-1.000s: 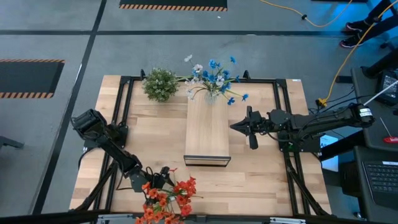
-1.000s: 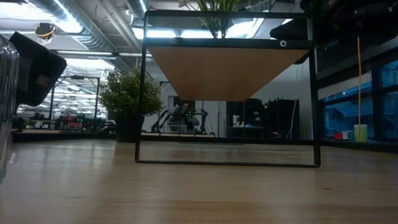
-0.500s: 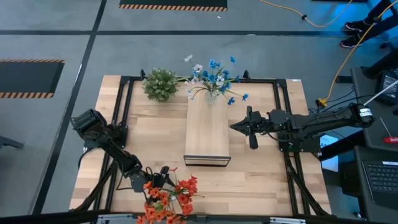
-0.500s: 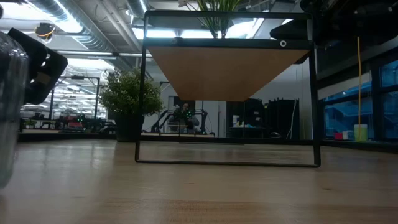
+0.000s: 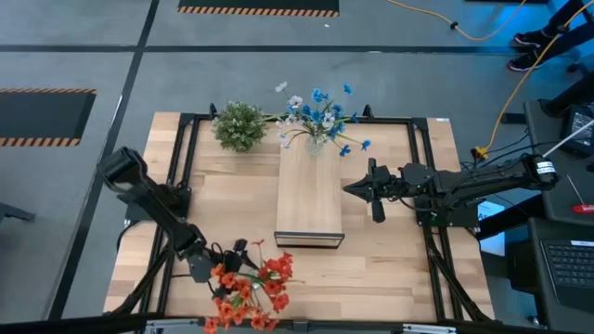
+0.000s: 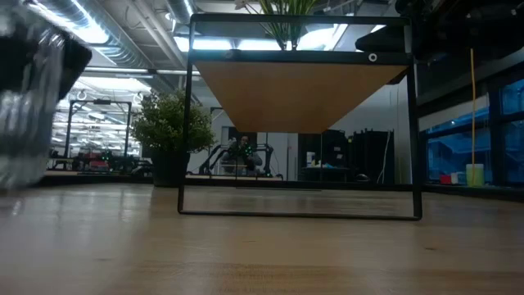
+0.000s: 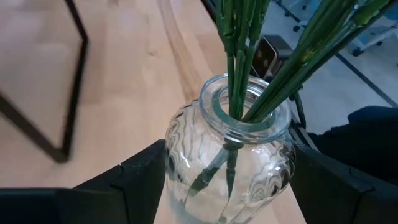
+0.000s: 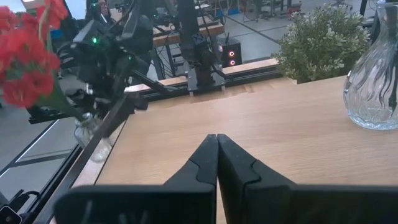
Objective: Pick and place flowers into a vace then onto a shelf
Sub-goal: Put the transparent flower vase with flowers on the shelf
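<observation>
My left gripper [image 7: 227,180] is clamped on a clear glass jar [image 7: 229,163] holding red-orange flowers [image 5: 249,288], near the table's [image 5: 390,264] front edge, left of the shelf's [image 5: 309,195] dark front end. Blue and white flowers [image 5: 320,118] stand in a vase at the shelf's far end. My right gripper [image 5: 355,188], fingers pressed together and empty, hovers just right of the shelf.

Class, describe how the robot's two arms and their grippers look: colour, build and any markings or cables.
Both arms are black, jointed and slender. The left gripper has broad matte black fingers. The right gripper has black fingers tapering to a wedge. The right arm carries a white band near its base; cables run beside it.
</observation>
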Robot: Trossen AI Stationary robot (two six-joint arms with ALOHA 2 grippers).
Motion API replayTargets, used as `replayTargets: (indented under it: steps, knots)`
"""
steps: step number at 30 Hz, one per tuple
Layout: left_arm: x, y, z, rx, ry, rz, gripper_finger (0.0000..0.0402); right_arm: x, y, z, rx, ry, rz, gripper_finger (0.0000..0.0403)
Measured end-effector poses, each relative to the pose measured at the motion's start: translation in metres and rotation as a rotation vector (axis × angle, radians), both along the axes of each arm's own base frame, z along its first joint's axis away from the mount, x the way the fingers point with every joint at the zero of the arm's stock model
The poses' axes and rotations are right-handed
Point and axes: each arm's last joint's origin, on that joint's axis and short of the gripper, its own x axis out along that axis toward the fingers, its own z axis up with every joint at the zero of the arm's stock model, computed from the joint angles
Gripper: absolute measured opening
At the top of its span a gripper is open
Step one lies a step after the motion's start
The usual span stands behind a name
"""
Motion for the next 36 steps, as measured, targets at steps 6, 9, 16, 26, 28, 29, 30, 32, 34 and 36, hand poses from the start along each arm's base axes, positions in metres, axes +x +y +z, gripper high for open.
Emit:
replayTargets:
  steps: [6,9,16,26,28,29,30,32,34,36]
  knots:
    - [-0.016,0.014,0.031,0.039,-0.029,0.068,0.0283,0.0,0.0,0.0,0.002,0.0,0.0,0.0006]
    - [-0.027,0.021,0.045,0.063,-0.044,0.118,0.0283,0.0,0.0,0.0,0.017,0.0,-0.002,0.0006]
    - [-0.048,0.043,0.072,0.093,-0.096,0.195,0.0283,0.0,0.0,0.0,0.019,0.0,-0.002,0.0006]
    - [-0.051,0.075,0.1,0.108,-0.212,0.366,0.0283,0.0,0.0,0.0,0.021,-0.001,0.008,0.0006]
    - [-0.046,0.082,0.101,0.113,-0.214,0.41,0.0283,0.0,0.0,0.0,0.017,0.0,0.008,0.0006]
    - [-0.044,0.086,0.101,0.117,-0.213,0.431,0.0283,0.0,0.0,0.0,0.014,0.0,0.009,0.0006]
    - [-0.041,0.089,0.101,0.116,-0.208,0.446,0.0283,0.0,0.0,0.0,0.009,0.0,0.01,0.0006]
    - [-0.035,0.097,0.1,0.103,-0.194,0.465,0.0283,0.0,0.001,0.0,0.009,0.001,0.011,0.0006]
    - [-0.03,0.103,0.101,0.091,-0.186,0.482,0.0283,0.0,0.001,0.0,0.019,0.003,0.014,0.0006]
    - [-0.026,0.109,0.102,0.087,-0.19,0.506,0.0283,0.0,0.004,0.0,0.024,0.003,0.027,0.0006]
